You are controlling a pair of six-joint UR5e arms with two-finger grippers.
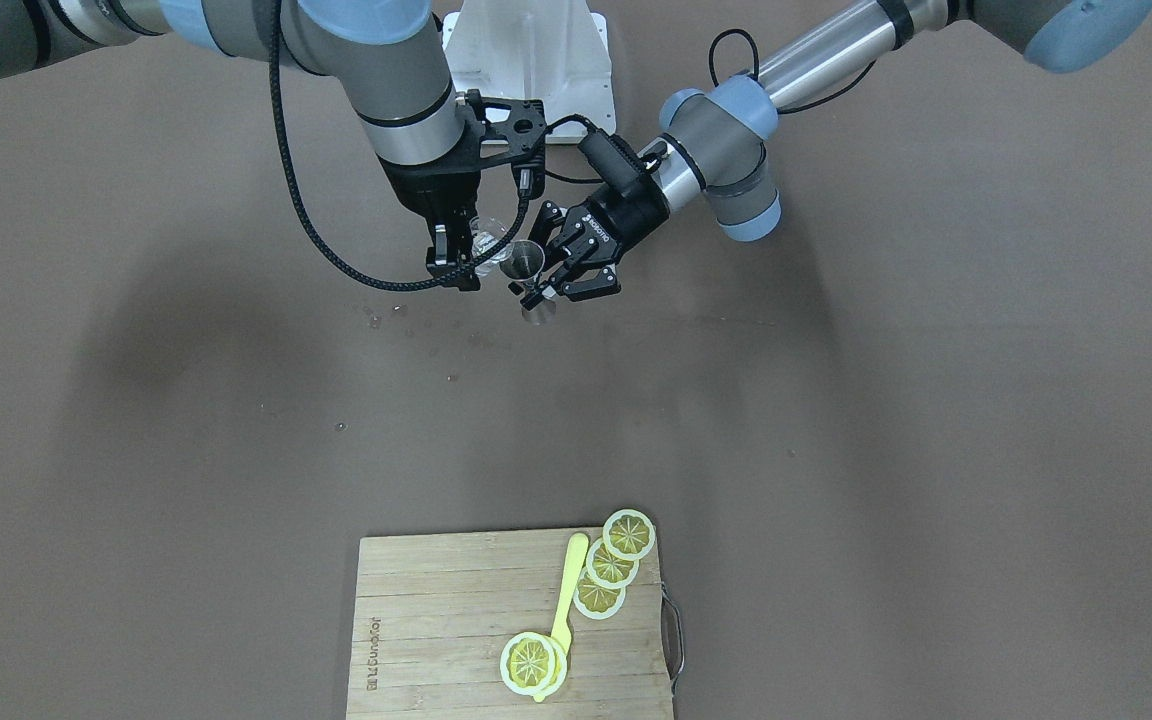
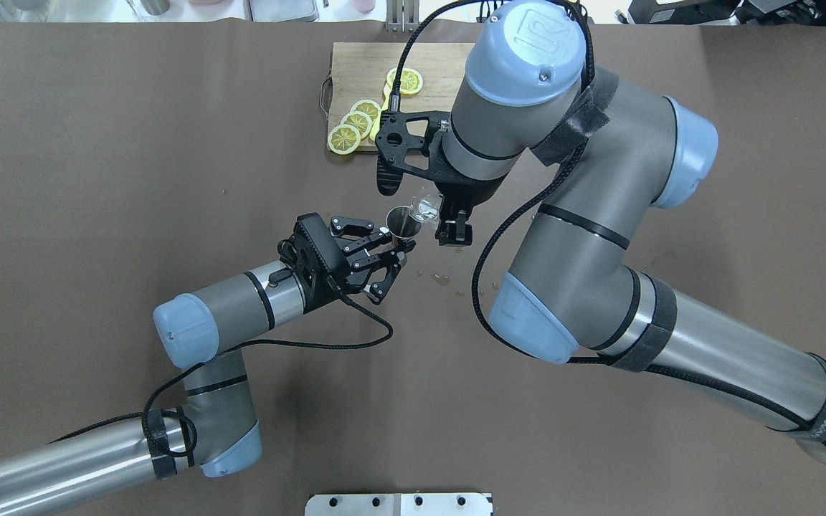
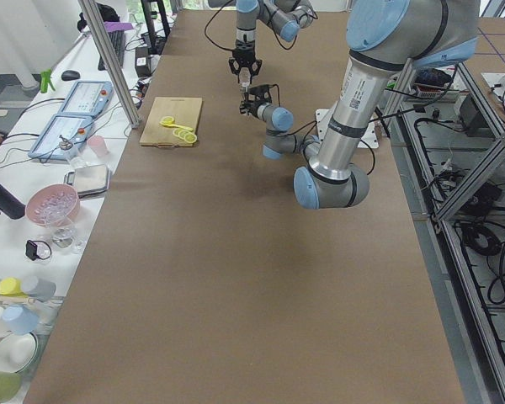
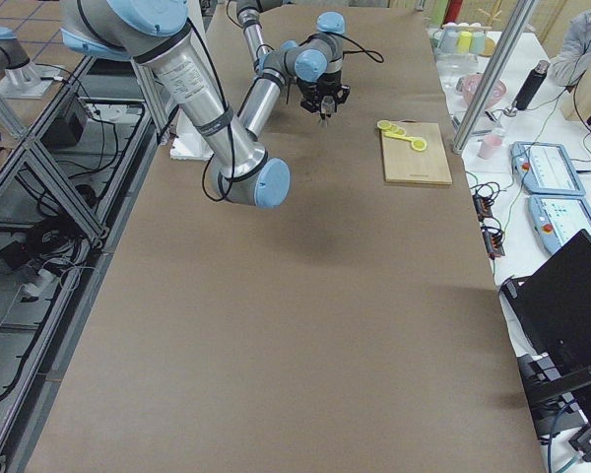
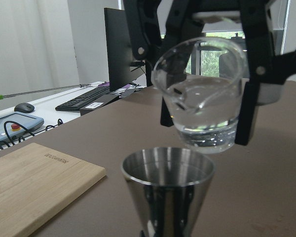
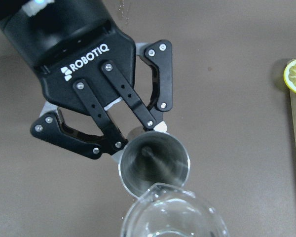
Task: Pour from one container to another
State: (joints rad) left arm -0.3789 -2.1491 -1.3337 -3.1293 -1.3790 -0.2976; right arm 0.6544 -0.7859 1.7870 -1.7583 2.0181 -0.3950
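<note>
My left gripper (image 2: 400, 249) is shut on the waist of the grey steel jigger (image 2: 402, 220), which it holds upright above the table with its mouth open upward (image 6: 155, 165). My right gripper (image 1: 463, 262) hangs downward, shut on the clear glass tumbler (image 1: 488, 240). The tumbler (image 5: 202, 106) is tilted, with its rim just above and beside the jigger's mouth (image 5: 167, 190). Clear liquid fills its lower part. I see no stream leaving the rim. In the right wrist view the tumbler's rim (image 6: 172, 215) lies at the bottom edge, next to the jigger.
A wooden cutting board (image 1: 436, 630) with lemon slices (image 1: 628, 533) and a yellow spoon (image 1: 566, 590) lies on the operators' side. A few droplets (image 2: 444, 278) mark the brown table under the grippers. The robot's white base plate (image 1: 526, 60) stands behind them.
</note>
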